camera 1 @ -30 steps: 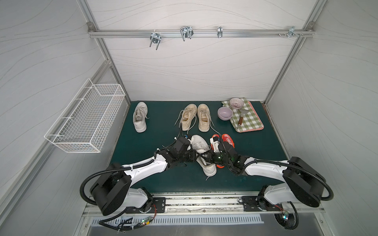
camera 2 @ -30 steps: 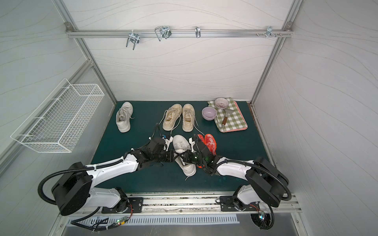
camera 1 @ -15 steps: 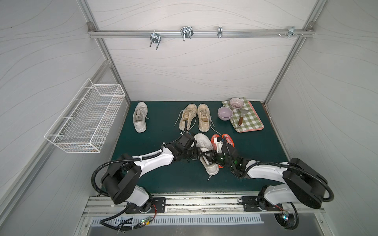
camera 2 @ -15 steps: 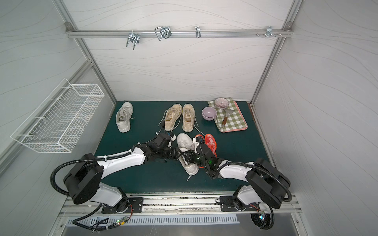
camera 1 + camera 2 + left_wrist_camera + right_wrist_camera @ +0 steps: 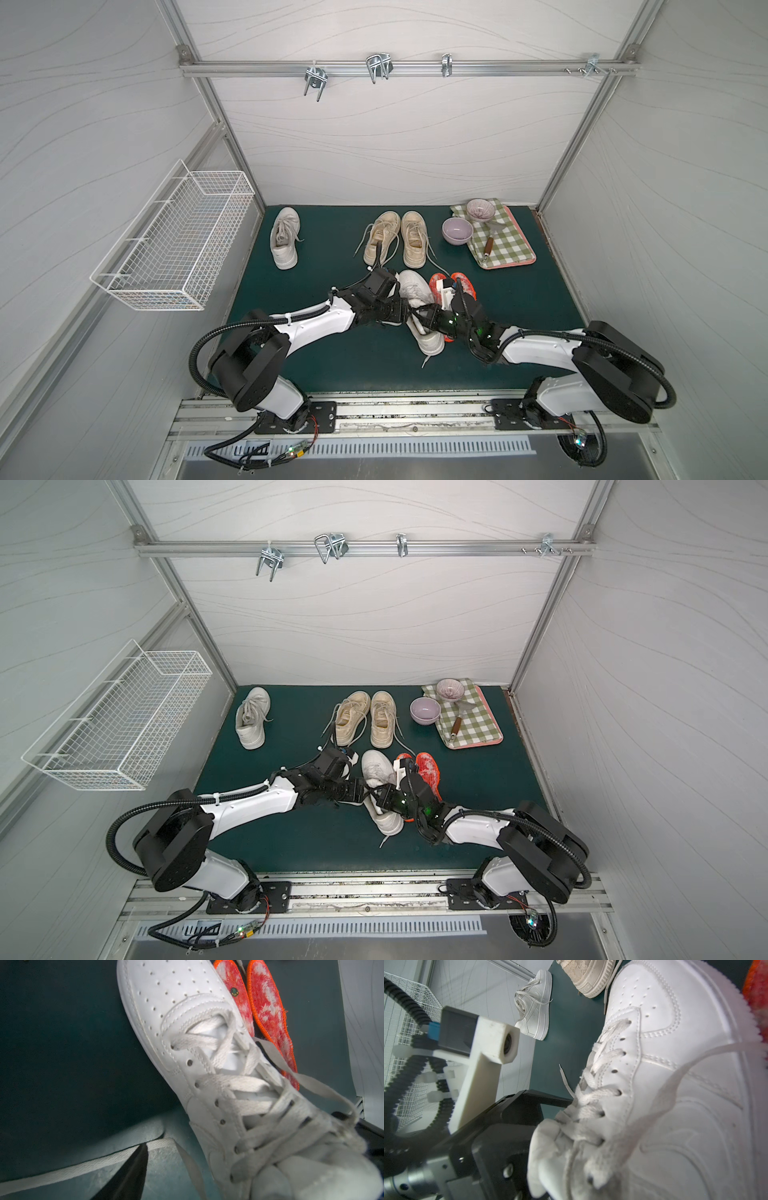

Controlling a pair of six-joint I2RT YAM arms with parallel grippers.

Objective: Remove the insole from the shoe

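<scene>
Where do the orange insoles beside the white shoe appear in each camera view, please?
In a top view: orange insoles at picture centre, by the toe of the white shoe.
In a top view: same spot.
Left wrist: both lie side by side along the toe.
Right wrist: only an orange sliver at the frame's edge.
Shared landmark: the white shoe, beside them in all four.

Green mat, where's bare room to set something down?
Bare: the strip between the lone white sneaker and the beige pair; the stretch between the checked tray and the right arm; the front strip between the left arm and the base rail. Crowded: the middle, where both arms meet over the other white sneaker beside the orange insoles.
</scene>
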